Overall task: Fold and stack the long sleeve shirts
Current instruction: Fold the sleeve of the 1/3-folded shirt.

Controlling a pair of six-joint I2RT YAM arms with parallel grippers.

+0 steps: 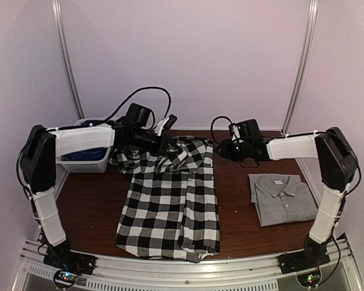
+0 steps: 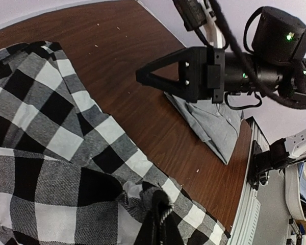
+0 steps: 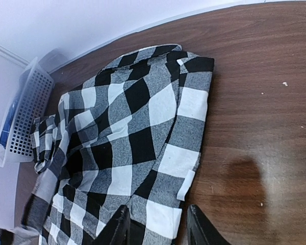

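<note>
The checked shirt (image 1: 170, 206) lies spread in the middle of the table (image 1: 97, 206), with the collar toward the far edge and the hem toward the arms. The left gripper (image 1: 165, 144) is closed on a fold of this shirt near its far left corner. The left wrist view shows the cloth pinched between the fingers and lifted a little. I think it holds this corner in order to carry one side or sleeve over the body of the shirt.

The right gripper (image 1: 224, 148) hangs just beside the far right corner of the same shirt. Its jaws stand apart and hold nothing; its own camera shows a large part of the cloth below them. Probably it has just let go of the shirt and is moving away.

The grey shirt (image 1: 283, 197) is already folded and rests on the right side, well apart from the checked one, so it seems to be the base of the stack.

The table is dark brown wood with some small white crumbs. A white basket (image 1: 85, 162) stands at the far left corner. Pale walls (image 1: 188, 54) close the space.
</note>
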